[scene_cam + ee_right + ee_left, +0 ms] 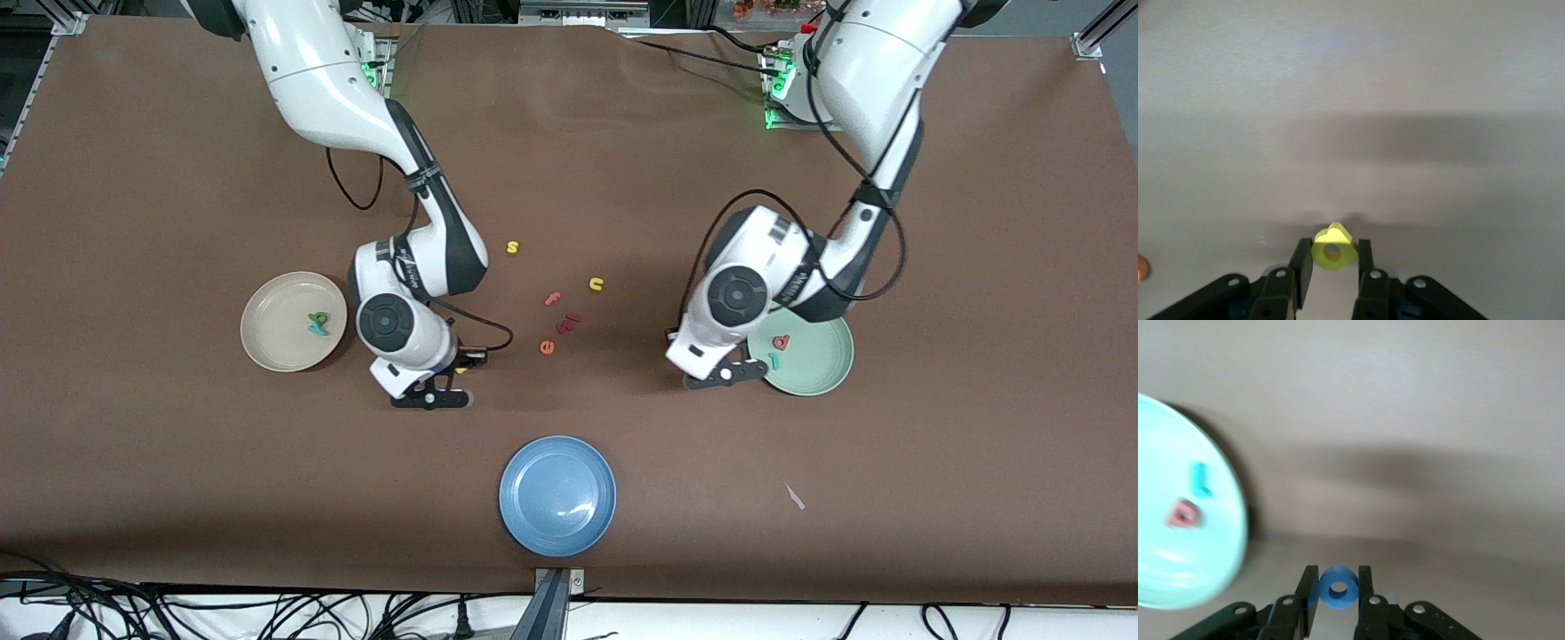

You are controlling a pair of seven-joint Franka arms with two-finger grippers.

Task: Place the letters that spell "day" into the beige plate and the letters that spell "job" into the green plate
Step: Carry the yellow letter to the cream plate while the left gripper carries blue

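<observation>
My left gripper is shut on the blue ring "o", low over the table beside the green plate. That plate holds the teal "j" and the pinkish-red "b". Between the fingers of my right gripper sits the yellow "d", and this gripper is shut on it low over the table beside the beige plate. The green "a" and teal "y" lie in the beige plate.
Between the two arms lie a yellow "s", a yellow "u", a red "f", a dark red letter and an orange "e". A blue plate stands nearest the front camera. A white scrap lies toward the left arm's end.
</observation>
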